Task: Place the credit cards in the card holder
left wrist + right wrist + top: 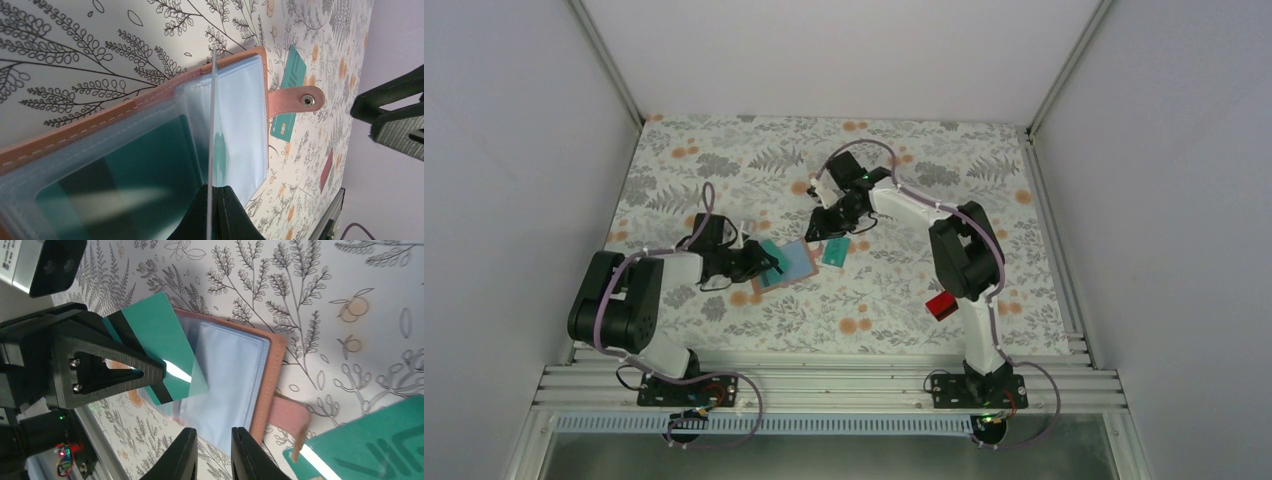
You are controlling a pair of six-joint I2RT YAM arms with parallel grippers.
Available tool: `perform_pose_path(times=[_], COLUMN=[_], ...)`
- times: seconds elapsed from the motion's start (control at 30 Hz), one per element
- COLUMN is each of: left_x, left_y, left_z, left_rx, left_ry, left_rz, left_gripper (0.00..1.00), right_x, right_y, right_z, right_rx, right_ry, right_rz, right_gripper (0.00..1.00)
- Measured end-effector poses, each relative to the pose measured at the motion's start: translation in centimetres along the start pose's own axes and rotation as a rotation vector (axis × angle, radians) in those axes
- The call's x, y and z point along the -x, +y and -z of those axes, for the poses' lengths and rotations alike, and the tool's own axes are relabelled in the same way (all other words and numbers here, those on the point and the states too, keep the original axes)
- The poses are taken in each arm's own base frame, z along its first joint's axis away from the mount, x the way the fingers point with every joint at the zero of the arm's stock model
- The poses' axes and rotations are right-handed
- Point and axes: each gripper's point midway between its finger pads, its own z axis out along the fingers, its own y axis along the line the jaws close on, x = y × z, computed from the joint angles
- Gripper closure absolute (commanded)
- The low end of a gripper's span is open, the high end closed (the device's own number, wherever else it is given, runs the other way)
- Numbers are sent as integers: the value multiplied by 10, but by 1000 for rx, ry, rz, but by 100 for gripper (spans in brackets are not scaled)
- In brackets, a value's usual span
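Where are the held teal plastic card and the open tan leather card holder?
Held teal plastic card point(160, 335): right wrist view, middle of its face.
Open tan leather card holder point(272, 380): right wrist view, leather border.

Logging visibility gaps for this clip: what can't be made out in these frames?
Held teal card: edge-on in the left wrist view, face hidden.
Card holder contents: sleeves blurred close up there; the left gripper covers part in the right wrist view.
Loose teal card: cut off by the right wrist frame edge.
Red card: too small in either view for detail.
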Motion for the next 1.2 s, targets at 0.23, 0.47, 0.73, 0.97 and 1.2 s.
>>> perform_pose_path(times=[0.23,0.47,0.73,0.97,1.2], left_x=[0,0,-2,-4,-12], left_y=[-1,0,4,7,6], left_z=[-2,-4,-6,-7,-10], left_rx=[-8,-11,8,13,-11], left_ry=[11,29,60,99,165], left_rz=[-11,-7,6,39,68], left_gripper=[98,98,98,98,98], right_x=[-6,-21,-22,-22,-22], right_y=[-7,-31,-33,-34,-34], right_z=[-25,-50,-51,-51,-52], right_rx=[33,7,4,3,3], right_ry=[37,82,69,59,57], right_rz=[-28,-80,-87,-91,-91], right_gripper=[94,96,96,96,96])
